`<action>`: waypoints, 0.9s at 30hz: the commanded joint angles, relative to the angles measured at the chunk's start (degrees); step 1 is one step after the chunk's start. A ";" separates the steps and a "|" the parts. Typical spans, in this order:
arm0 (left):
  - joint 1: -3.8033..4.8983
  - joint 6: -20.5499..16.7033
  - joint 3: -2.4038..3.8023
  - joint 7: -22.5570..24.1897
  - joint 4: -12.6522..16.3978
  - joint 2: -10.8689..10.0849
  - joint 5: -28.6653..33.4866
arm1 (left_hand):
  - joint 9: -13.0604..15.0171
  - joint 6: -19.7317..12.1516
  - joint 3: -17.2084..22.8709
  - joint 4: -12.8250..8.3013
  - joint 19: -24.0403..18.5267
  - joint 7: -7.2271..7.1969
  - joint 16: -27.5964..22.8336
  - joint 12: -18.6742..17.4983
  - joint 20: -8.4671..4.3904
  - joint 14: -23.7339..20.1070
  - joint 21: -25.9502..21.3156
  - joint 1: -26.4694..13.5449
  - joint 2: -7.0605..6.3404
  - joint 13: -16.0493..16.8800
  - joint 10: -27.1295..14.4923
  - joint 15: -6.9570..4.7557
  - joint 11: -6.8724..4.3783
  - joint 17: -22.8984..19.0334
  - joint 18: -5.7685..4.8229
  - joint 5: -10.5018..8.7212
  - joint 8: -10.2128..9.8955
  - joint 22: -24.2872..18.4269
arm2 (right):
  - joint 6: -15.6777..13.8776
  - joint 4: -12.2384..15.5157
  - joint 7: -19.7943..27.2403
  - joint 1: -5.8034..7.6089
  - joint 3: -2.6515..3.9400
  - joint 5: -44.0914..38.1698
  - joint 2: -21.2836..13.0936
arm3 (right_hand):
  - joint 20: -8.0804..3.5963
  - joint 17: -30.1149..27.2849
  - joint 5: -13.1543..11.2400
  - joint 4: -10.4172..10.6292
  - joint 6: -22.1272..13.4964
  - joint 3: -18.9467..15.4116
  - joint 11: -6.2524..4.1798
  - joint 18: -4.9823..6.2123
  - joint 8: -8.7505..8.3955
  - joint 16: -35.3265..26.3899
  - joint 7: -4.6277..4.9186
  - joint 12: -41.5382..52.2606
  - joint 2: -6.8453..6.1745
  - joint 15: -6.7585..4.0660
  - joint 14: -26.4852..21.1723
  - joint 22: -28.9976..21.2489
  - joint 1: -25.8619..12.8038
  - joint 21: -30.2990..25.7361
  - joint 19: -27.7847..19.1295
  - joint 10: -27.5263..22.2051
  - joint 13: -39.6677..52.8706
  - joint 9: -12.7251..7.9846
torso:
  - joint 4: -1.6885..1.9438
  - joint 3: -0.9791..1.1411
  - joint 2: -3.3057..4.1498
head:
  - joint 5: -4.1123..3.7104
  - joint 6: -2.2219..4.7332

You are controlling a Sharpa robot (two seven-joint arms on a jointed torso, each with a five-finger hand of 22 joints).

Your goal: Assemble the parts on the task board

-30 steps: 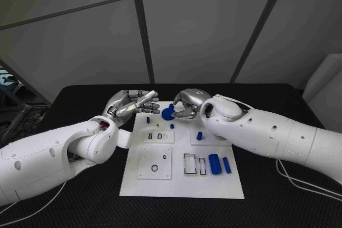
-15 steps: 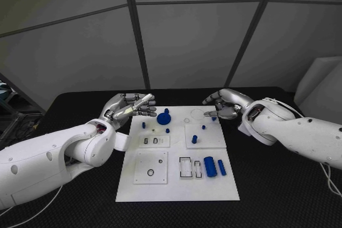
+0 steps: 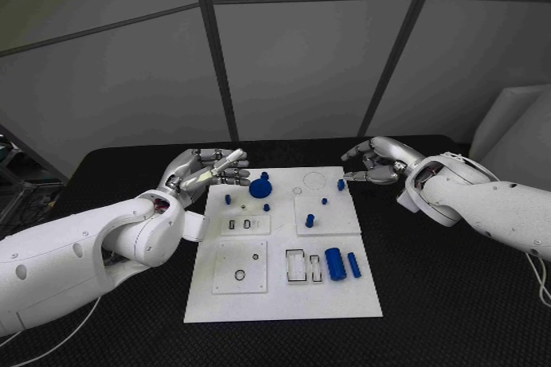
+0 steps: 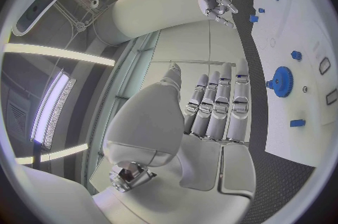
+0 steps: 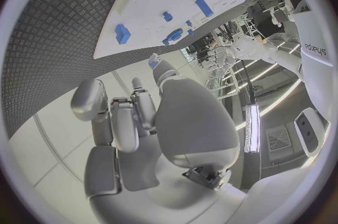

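fingers off the parts, board partly filled

fingers (image 3: 236, 176) of the left hand (image 3: 207, 172) held nearly straight, side by side, above the far left corner of the task board (image 3: 287, 295), clamped on nothing visible. fingers of the right hand (image 3: 379, 164) bent inward past the far right corner, hovering over the black table (image 3: 459, 303); nothing seen between them, though the inside of the curl cannot be told for certain. no contact with any part on either side.

seated near the far edge, by the look of it: blue gear (image 3: 260, 189) upright on its post, with small blue pegs (image 3: 228, 199) just beside it and another small peg (image 3: 310, 220) standing on the right-hand square plate. judged done or nearly so.

lying loose at the near right: large blue cylinder (image 3: 335, 263) and slim blue bar (image 3: 353, 264), side by side, just beside the empty rectangular slots (image 3: 296, 266). oval cutouts in the left plates also apparently unfilled.

roughly midway, then: some far-edge pieces placed, the two long pieces and their slots left. next likely a reach for the small blue peg at the far right corner, better suited to the right hand.
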 commanded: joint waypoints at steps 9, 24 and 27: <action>-0.09 1.00 0.04 0.52 -0.03 0.39 -0.06 | -0.09 0.31 -0.21 -0.34 -0.09 0.64 -0.34 -0.24 0.12 -0.18 -0.37 0.31 0.28 -0.05 0.11 0.12 0.35 0.13 0.75 -0.22 -0.42 -0.11 | 3.19 -4.29 1.28 -1.20 -0.01 -1.43 2.22 | -0.19 7.41 0.32 -1.02 0.91 0.31 -0.32 -0.44 0.00 -0.10 -0.26 0.07 0.48 -0.49 4.38 0.21 1.57 -0.08 -0.03 0.18 0.40 0.03 | 0.20 -0.01 0.01 | -0.26 -0.71; -0.13 1.29 0.05 0.72 -0.14 0.43 -0.06 | -0.09 0.31 -0.20 -0.41 -0.08 0.64 -0.38 -0.27 0.13 -0.17 -0.38 0.39 0.32 -0.04 0.12 0.12 0.35 0.16 0.75 -0.21 -0.44 -0.13 | 4.38 -6.41 0.66 -2.13 0.00 -2.99 3.54 | -0.26 7.65 0.50 -1.40 2.24 0.48 -0.29 -0.49 0.50 -0.01 -0.18 0.26 0.99 -0.52 4.46 0.42 1.92 0.03 0.13 0.44 0.65 0.17 | 0.23 -0.01 0.03 | -0.34 -0.62; -0.13 1.35 0.05 0.75 -0.13 0.42 -0.06 | -0.09 0.31 -0.19 -0.44 -0.08 0.65 -0.39 -0.29 0.13 -0.17 -0.39 0.43 0.35 -0.05 0.11 0.12 0.36 0.17 0.75 -0.21 -0.45 -0.14 | 4.07 -6.92 0.61 -2.22 0.00 -3.02 3.93 | -0.25 7.85 0.59 -1.31 2.63 0.55 -0.24 -0.53 0.61 0.07 -0.11 0.47 1.33 -0.48 4.51 0.61 1.78 0.14 0.26 0.67 0.90 0.19 | 0.23 0.01 0.06 | -0.25 -0.56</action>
